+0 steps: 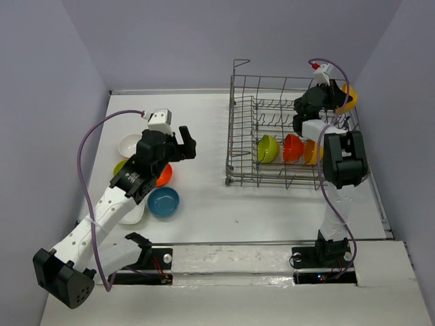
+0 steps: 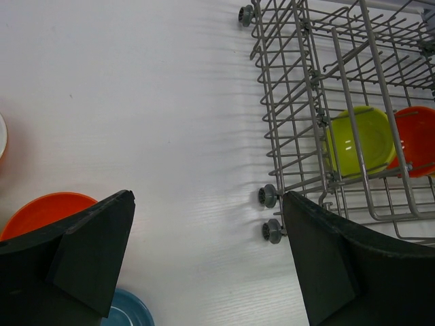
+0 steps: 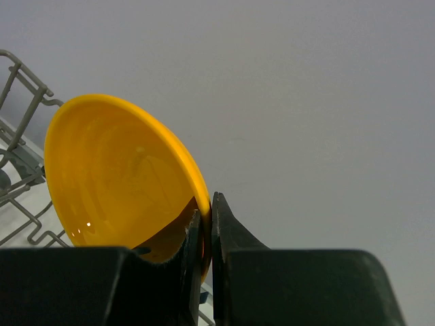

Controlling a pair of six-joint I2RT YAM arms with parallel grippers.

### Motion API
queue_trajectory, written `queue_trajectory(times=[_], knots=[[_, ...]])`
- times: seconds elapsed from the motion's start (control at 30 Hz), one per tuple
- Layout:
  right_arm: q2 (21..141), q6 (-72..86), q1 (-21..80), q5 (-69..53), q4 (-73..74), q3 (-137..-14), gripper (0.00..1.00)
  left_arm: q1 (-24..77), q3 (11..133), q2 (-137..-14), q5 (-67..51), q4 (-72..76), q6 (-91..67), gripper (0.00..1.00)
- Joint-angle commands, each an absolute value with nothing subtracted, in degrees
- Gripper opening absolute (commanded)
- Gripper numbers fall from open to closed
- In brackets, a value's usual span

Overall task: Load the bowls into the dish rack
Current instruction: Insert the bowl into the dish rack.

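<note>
Rim of the yellow bowl (image 3: 115,176) is pinched in the clenched right gripper (image 3: 207,204), held on edge above the far right corner of the dish rack (image 1: 233,122); free tines lie below, with the tall wire side and three stood bowls (image 1: 293,148) nearby to be cleared. The left gripper (image 2: 207,197) is spread open, empty, nearer the loose bowls (image 1: 164,202) by the bench's left edge.

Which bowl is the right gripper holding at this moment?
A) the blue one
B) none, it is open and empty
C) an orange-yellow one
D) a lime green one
C: in the right wrist view the right gripper is shut on the rim of an orange-yellow bowl, its two fingers pinching the edge.
</note>
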State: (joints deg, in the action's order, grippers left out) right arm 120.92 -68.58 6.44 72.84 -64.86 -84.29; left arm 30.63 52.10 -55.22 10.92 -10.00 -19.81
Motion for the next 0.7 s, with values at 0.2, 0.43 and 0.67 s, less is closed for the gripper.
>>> queue_trajectory(times=[0.2, 0.43, 0.67], knots=[[126.64, -70.31, 5.72, 71.90, -75.23, -88.76, 0.01, 30.85, 51.15, -55.11, 12.13, -7.82, -19.42, 0.99], [127.53, -71.02, 5.71, 71.72, -76.11, -88.86, 0.01, 31.03, 51.15, -55.28, 12.39, -8.00, -19.42, 0.99], [127.35, -70.23, 5.71, 71.46, -74.53, -89.21, 0.01, 31.03, 50.98, -55.28, 12.22, -8.00, -19.42, 0.99]])
